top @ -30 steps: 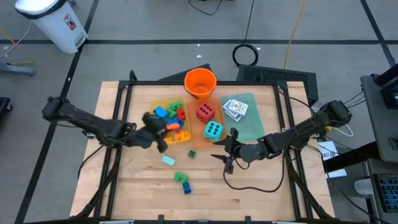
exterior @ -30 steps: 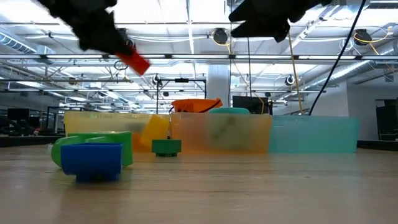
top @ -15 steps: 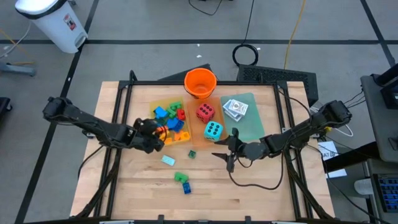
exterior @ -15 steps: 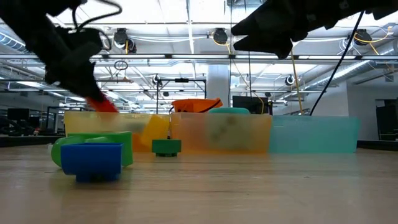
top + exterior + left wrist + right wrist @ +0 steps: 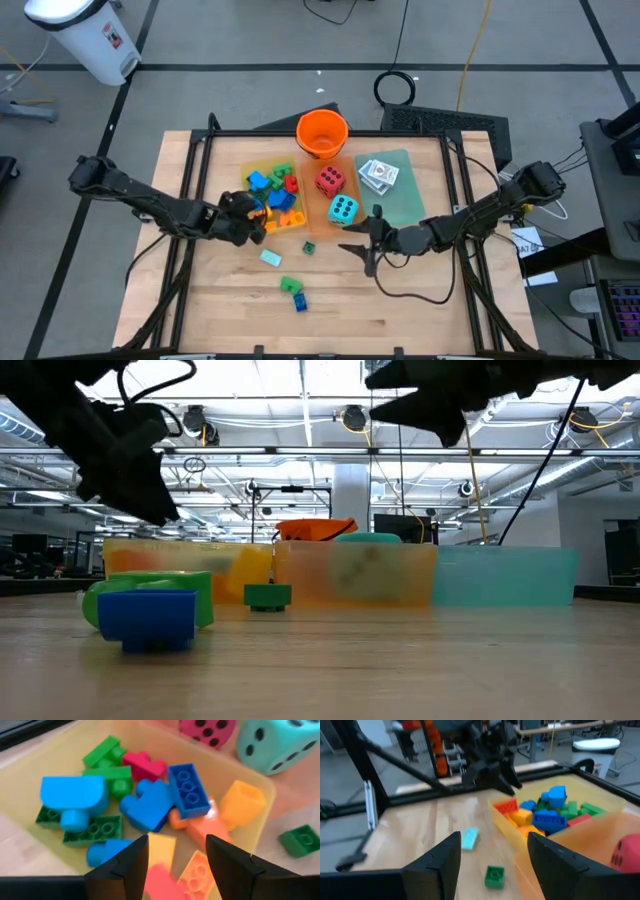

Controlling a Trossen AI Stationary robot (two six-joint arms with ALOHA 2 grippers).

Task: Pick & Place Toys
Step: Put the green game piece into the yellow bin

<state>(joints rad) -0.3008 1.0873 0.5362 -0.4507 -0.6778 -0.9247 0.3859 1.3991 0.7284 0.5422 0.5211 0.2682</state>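
Nearby: orange bucket (image 5: 322,133) behind trays; loose bricks (image 5: 291,289) on table (image 5: 400,300).

Your two arms are dark, near black, built of slim tubular links with bulkier rounded joint housings. Left gripper (image 5: 252,213) ends in two dark fingers (image 5: 121,865), blunt and matte, edges slightly bevelled. Right gripper (image 5: 362,245) has matching dark fingers (image 5: 551,860), thin and pointed from above. A thin black cable loops loosely just in front of the right gripper.
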